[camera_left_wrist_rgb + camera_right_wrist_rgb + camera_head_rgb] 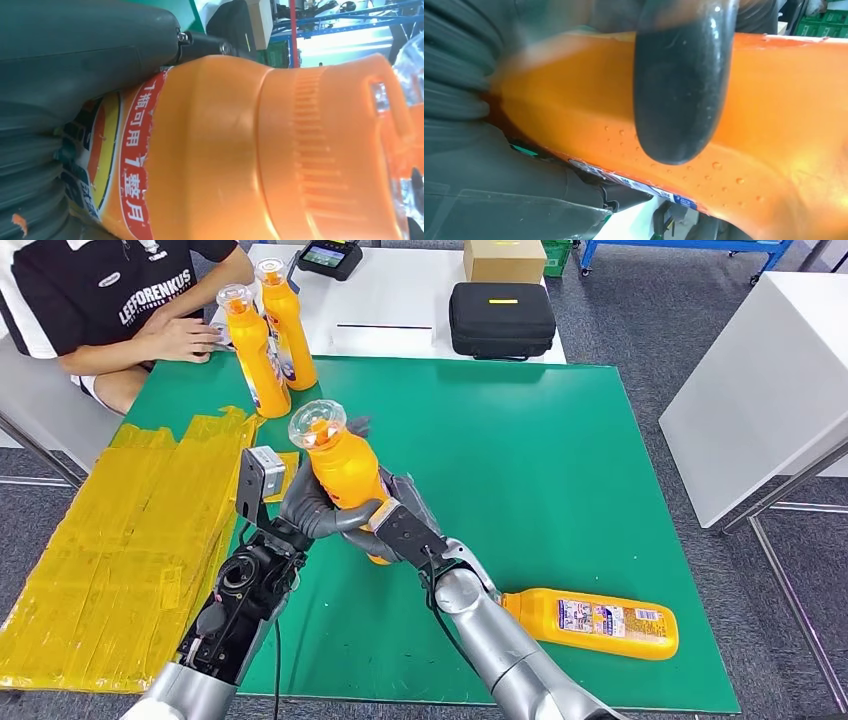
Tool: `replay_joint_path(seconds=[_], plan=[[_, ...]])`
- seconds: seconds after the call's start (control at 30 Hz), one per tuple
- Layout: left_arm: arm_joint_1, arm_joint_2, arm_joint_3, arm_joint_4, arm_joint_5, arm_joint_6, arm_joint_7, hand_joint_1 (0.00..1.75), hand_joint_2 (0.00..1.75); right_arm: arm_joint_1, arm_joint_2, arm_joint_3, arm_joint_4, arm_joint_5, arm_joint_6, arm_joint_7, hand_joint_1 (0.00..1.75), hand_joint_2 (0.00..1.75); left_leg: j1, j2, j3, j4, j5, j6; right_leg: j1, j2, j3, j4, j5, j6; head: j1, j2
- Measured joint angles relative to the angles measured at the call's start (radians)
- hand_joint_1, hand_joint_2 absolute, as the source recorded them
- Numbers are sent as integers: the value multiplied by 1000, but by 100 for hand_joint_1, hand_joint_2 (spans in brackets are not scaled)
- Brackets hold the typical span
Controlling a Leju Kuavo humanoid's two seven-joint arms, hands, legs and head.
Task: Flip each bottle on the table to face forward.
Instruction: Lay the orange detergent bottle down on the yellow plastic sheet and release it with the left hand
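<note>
The left hand (312, 508) and right hand (398, 527) both clasped the orange bottle (340, 465) upright above the green mat (560, 470), their fingers hiding its lower half and label. Rightward, another bottle (592, 621) lay flat, its neck behind the right arm.

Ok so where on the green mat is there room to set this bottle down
The widest bare patch of the green mat runs from the held orange bottle to its right edge, behind the lying orange bottle. It is well clear of the two standing orange bottles.
</note>
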Motion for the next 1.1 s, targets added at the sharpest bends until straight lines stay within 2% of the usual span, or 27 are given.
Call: replay_joint_path(seconds=[0.73,0.77,0.87,0.9,1.1], plan=[[7,0,1,-1,6,3,2,175,175,4,-2,0,-3,20,-6,5,175,175,0,0,0,0,0,0,0,0,0,0,0,0,0,0],[8,0,1,-2,6,2,2,175,175,4,-2,0,-3,21,-8,5,143,175,0,0,0,0,0,0,0,0,0,0,0,0,0,0],[10,0,1,-4,6,4,2,175,175,7,-2,0,-5,28,-18,7,12,175,0,0,0,0,0,0,0,0,0,0,0,0,0,0],[11,0,1,-5,6,6,2,175,175,9,-2,1,-7,32,-24,8,0,175,0,0,0,0,0,0,0,0,0,0,0,0,0,0],[15,0,1,-21,6,20,4,175,175,45,-4,2,-66,65,-86,28,0,175,0,0,0,0,0,0,0,0,0,0,0,0,0,0]])
